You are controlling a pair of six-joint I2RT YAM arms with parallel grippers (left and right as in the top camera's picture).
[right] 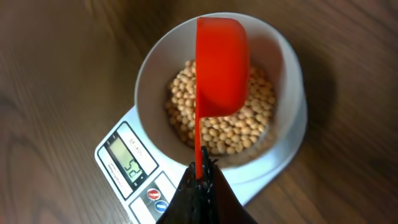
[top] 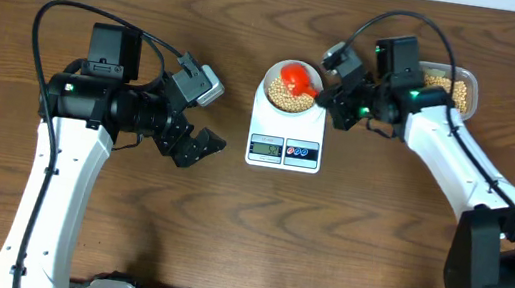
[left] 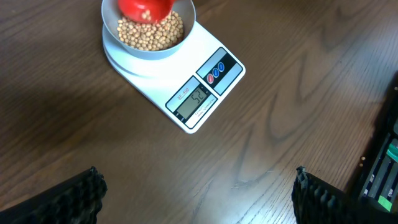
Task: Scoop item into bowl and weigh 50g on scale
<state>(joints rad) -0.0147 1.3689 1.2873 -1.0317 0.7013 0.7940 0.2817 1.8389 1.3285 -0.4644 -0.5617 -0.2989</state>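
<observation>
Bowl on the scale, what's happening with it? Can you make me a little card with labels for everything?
bowl: white, sitting on the scale, partly filled
beans: small, tan, in the bowl; more in the clear tub at the far right
scoop: red, tipped on its side over the bowl
right gripper: shut on the scoop's handle
left gripper: open, empty, above the table, left of the scale
display: digits showing, too blurry to read for sure

wooden table (top: 225,230) — scale (top: 286,128) and clear tub (top: 469,93) on it
</observation>
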